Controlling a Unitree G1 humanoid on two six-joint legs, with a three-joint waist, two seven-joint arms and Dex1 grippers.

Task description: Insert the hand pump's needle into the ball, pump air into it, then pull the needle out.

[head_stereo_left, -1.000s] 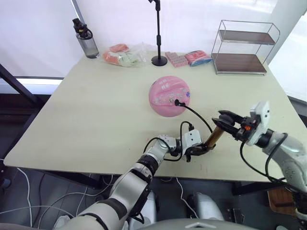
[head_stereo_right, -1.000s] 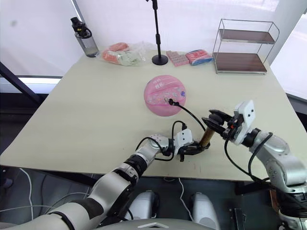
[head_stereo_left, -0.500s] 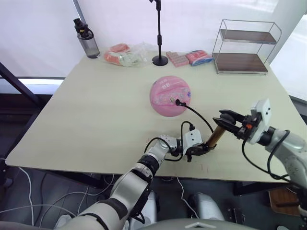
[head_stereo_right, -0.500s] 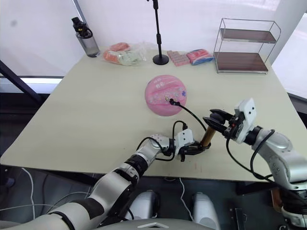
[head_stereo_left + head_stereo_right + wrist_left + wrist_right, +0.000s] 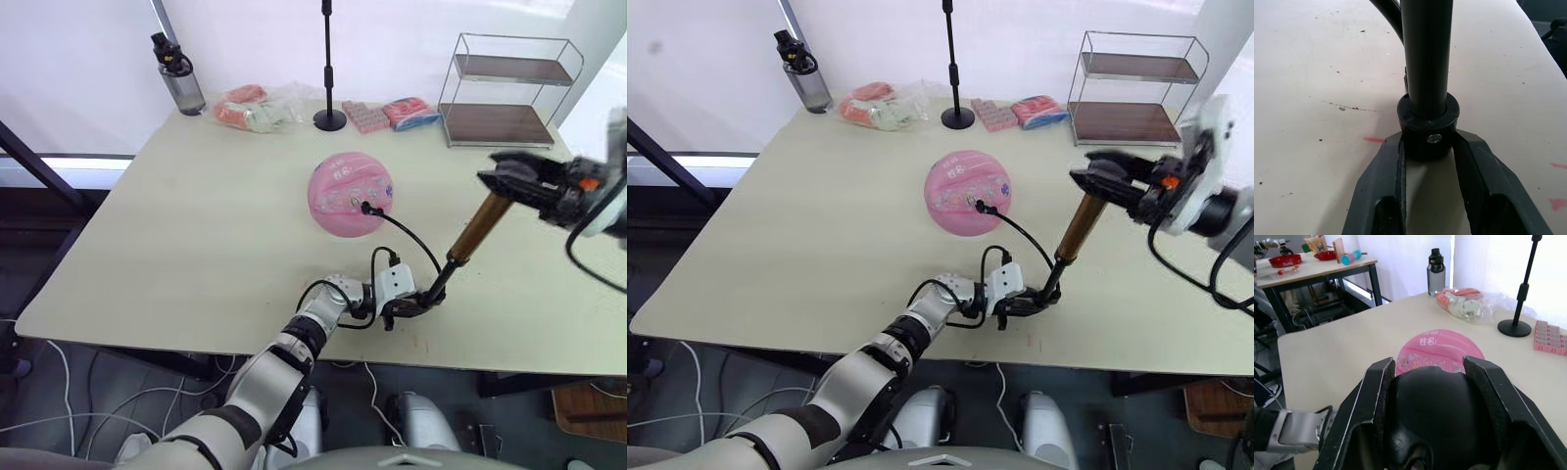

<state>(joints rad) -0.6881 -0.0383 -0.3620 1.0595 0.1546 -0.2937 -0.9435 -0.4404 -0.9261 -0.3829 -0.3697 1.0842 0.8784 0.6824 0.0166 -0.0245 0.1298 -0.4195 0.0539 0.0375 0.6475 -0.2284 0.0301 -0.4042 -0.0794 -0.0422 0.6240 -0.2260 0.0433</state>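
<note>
The ball [image 5: 351, 195] sits round near the middle of the table [image 5: 196, 225], with the needle [image 5: 364, 208] stuck into its near face at about 5 o'clock on the ball. From there the hose [image 5: 407, 231] curves toward the near edge and loops down to the pump's foot. The pump [image 5: 470, 238] stands tilted at roughly 4 o'clock from the ball — its black base low on the table, its brass tube leaning up and away to the right. The left gripper [image 5: 409, 305] lies flat on the table by the near edge, its two fingers [image 5: 1386, 171] pinching the pump's black base collar from both sides. The right gripper [image 5: 1107, 177] is raised well above the table at 3 o'clock from the ball, its fingers [image 5: 1371, 396] clamped on either side of the black handle [image 5: 1432, 411] at the pump's top. Along the far edge stand a bottle [image 5: 176, 83], a mic stand [image 5: 327, 59], some packets [image 5: 250, 108] and a wire shelf [image 5: 505, 93].
</note>
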